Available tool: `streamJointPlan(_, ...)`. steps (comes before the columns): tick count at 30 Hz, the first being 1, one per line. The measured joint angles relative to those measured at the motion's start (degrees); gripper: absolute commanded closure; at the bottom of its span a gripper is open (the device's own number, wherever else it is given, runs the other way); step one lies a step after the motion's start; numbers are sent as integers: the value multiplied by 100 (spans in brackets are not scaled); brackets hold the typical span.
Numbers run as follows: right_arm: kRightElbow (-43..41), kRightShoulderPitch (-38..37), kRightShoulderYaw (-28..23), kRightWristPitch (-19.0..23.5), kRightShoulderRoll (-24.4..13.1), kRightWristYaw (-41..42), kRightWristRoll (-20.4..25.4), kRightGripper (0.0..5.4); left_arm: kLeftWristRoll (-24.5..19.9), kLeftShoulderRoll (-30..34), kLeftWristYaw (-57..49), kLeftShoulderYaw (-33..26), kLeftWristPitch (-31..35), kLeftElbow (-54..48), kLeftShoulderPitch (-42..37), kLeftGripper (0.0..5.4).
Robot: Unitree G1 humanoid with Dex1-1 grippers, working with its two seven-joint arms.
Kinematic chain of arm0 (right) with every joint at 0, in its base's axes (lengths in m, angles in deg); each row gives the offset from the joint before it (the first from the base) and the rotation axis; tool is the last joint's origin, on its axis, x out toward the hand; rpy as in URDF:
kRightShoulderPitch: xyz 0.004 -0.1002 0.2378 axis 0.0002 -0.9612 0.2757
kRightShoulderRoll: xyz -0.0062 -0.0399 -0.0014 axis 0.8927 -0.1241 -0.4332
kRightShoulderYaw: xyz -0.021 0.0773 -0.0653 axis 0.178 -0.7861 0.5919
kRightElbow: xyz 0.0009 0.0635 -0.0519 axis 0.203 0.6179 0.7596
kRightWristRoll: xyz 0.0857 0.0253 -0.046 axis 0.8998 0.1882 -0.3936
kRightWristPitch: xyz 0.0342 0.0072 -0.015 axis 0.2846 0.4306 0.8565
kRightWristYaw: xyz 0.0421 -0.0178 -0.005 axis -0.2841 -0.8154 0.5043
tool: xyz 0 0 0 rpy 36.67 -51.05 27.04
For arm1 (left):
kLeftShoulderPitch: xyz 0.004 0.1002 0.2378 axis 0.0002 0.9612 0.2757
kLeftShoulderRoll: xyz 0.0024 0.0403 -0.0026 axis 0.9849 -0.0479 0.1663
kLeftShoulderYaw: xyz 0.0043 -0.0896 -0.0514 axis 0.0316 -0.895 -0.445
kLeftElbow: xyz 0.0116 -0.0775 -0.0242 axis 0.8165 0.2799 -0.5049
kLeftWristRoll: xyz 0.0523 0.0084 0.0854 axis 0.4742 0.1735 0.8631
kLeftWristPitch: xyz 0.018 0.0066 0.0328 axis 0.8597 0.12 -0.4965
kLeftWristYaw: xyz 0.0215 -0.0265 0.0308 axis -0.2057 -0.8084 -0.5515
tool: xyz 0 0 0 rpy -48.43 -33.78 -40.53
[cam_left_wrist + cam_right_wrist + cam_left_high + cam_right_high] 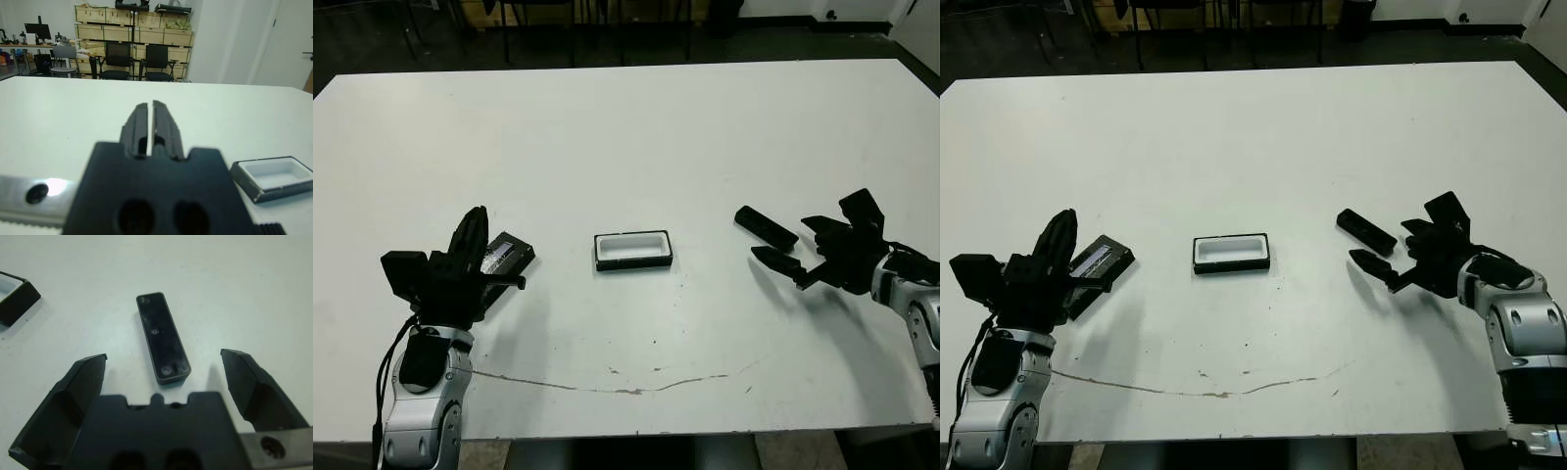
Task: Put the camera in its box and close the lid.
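Camera (161, 338) lies flat on the white tabletop (626, 137), just ahead of the right tool (800, 249), whose fingers are spread wide. Box (632, 249) sits mid-table; lid (505, 254) lies beside the left tool (151, 125), fingers pressed together.

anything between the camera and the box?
Nothing. In the left eye view, only bare white table separates the camera from the box; the open right gripper sits beside the camera, not between.
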Motion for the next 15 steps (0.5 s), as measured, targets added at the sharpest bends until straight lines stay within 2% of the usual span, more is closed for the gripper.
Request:
streamJointPlan(8,111,-25,93,-245,3,-8,-181,2,29,3,-3,-2,7,-19,0,540)
streamJointPlan(13,220,-58,42,-390,145,-69,-168,1,27,3,-3,-7,10,-19,0,540)
streamJointPlan(15,279,-57,26,-393,156,-70,-155,24,26,3,-1,-8,8,-19,1,540)
